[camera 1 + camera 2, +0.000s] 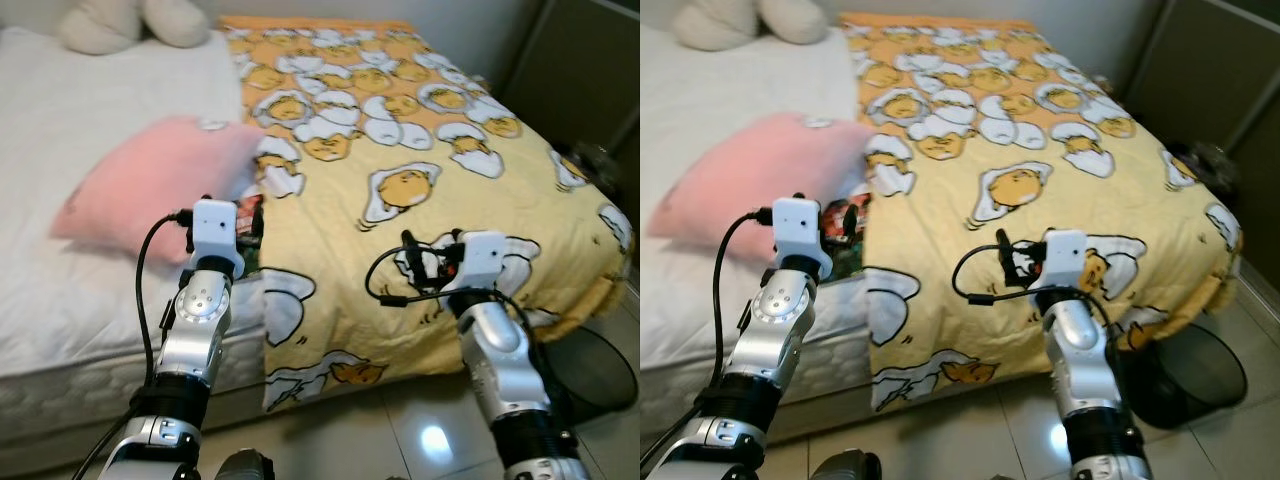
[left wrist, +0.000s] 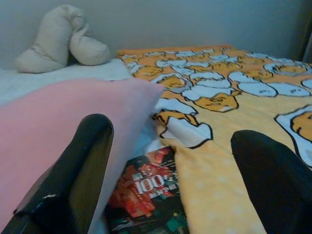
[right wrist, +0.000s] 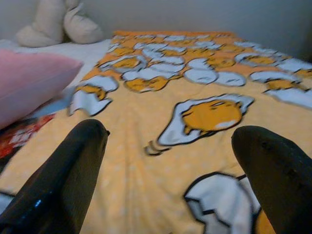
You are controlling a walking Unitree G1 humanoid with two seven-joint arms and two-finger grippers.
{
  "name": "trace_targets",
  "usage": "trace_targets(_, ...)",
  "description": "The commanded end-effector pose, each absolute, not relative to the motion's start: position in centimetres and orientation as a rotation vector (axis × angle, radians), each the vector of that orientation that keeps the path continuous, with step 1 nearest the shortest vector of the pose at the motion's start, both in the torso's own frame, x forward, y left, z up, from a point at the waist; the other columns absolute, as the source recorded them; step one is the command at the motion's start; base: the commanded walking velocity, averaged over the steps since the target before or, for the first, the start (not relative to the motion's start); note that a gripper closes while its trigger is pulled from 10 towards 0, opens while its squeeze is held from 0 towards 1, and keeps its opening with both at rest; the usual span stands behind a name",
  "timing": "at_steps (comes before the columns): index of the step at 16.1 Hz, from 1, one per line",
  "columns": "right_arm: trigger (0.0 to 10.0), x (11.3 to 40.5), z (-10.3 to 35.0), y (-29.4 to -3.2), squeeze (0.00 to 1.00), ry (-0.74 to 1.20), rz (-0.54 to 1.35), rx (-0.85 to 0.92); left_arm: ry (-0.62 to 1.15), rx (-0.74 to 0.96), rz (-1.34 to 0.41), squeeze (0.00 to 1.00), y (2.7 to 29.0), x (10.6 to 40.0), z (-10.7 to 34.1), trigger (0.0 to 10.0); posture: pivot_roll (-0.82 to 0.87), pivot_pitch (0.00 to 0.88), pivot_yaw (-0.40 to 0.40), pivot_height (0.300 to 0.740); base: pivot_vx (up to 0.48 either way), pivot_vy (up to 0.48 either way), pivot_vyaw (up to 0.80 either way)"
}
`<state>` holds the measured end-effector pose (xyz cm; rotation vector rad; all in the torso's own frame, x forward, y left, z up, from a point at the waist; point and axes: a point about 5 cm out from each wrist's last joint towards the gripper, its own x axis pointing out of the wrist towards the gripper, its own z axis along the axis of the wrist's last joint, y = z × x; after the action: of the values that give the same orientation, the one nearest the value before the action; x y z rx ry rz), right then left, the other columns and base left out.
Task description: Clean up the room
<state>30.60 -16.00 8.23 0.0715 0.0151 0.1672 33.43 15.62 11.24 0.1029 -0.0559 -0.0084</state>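
A pink pillow (image 1: 150, 185) lies on the white sheet (image 1: 60, 100) on the left half of the bed. The right half is covered by a yellow blanket (image 1: 400, 130) printed with egg characters. Between them a red and dark printed packet or magazine (image 2: 146, 190) lies flat, partly tucked under the pillow's edge. My left gripper (image 1: 225, 215) hovers open at the bed's near edge, its fingers (image 2: 78, 165) straddling the packet and the pillow's corner. Over the blanket's near part, my right gripper (image 1: 432, 250) is open with nothing between its fingers (image 3: 68, 170).
A cream plush toy (image 1: 130, 20) rests at the head of the bed. A black round bin (image 1: 1190, 375) stands on the tiled floor (image 1: 400, 430) by the bed's near right corner. A dark cabinet (image 1: 590, 70) stands to the right.
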Motion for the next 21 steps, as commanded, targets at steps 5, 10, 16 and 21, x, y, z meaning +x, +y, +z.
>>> trace_targets(5,10.0,31.6,8.6,-15.2,0.0,0.002,0.197,0.063,-0.039,0.082,0.006,0.0,15.4,34.1,11.9,10.0,0.04,0.0,-0.024,0.74,0.48,0.0,0.46)
trace_targets(10,10.0,31.6,8.1,-15.1,0.0,0.018,0.212,0.057,-0.036,0.078,-0.031,0.0,14.6,33.9,11.8,10.0,0.05,0.0,-0.039,0.74,0.48,0.0,0.43)
trace_targets(16,10.0,32.3,8.3,-14.4,0.0,0.019,0.247,0.057,-0.045,0.053,0.015,0.0,15.4,34.1,12.2,10.0,0.08,0.0,-0.056,0.74,0.461,0.0,0.42)
trace_targets(21,10.0,32.5,8.1,-14.2,0.0,0.031,0.238,0.057,-0.045,0.136,0.011,0.0,15.4,34.3,12.3,10.0,0.09,0.0,-0.062,0.74,0.082,0.049,0.08)
